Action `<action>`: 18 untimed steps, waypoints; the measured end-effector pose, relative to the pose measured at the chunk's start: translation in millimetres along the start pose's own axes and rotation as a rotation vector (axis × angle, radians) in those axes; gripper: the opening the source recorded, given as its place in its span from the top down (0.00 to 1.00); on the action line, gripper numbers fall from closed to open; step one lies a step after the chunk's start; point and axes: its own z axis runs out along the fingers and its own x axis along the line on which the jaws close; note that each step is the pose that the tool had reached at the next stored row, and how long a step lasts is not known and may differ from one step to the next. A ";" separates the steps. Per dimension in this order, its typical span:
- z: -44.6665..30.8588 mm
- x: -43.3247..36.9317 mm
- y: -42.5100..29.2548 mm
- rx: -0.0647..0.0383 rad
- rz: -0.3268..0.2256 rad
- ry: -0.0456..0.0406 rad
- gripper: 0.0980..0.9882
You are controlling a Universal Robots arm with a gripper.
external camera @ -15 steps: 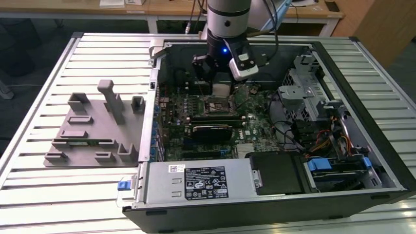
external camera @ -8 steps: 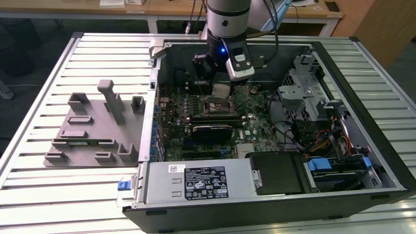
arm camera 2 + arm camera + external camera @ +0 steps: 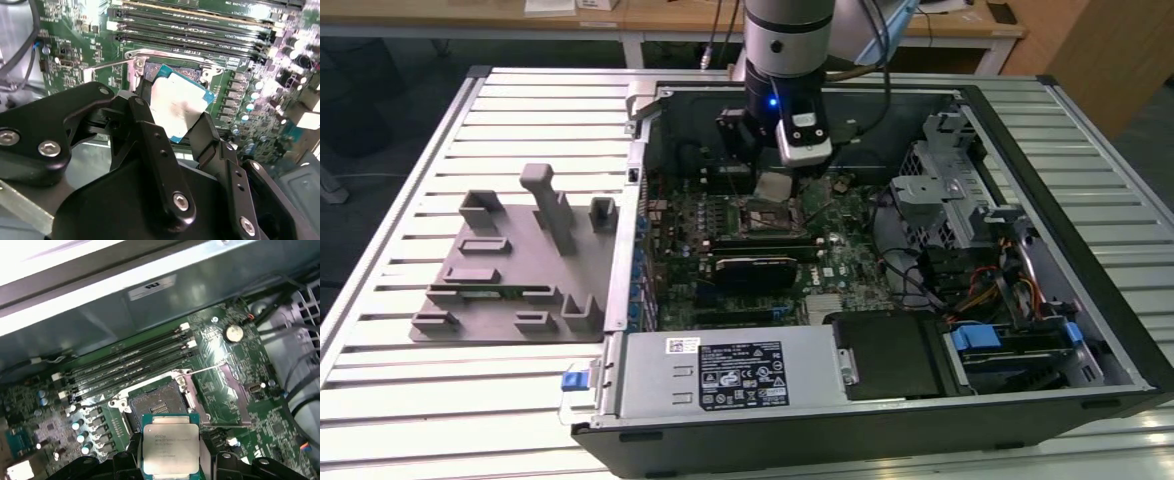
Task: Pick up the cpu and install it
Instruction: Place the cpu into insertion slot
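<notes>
The arm [image 3: 787,40] comes straight down from above into the open computer case [image 3: 1121,330], which lies on the slatted bench [image 3: 400,400]. At its end the pincer [image 3: 175,120] points down at the green board [image 3: 854,260]. Its two black fingers [image 3: 150,135] are closed partway, one on each side of the cpu [image 3: 182,100], and they press on two opposite edges of it. The cpu is up in the air, just above the black square socket [image 3: 157,402], and does not touch it. The chip is not quite square: two sides are longer than the other two. Its shiny silver top faces the camera in the first wrist view [image 3: 170,445]. In the exterior view it looks tipped up rather than lying flat [image 3: 774,186], but that is hard to be sure of. The fingers hide the two edges they hold, and the chip's near edge is cut off in the first wrist view. A grey tray [image 3: 520,260] with little stands sits on the bench at the exterior view's left, well apart from the pincer.
</notes>
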 end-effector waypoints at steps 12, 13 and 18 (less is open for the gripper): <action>0.0 0.0 0.0 0.006 0.165 -0.0078 0.50; 0.1 0.0 0.0 0.006 0.176 -0.0084 0.50; 0.1 0.0 0.0 0.007 0.219 -0.0104 0.50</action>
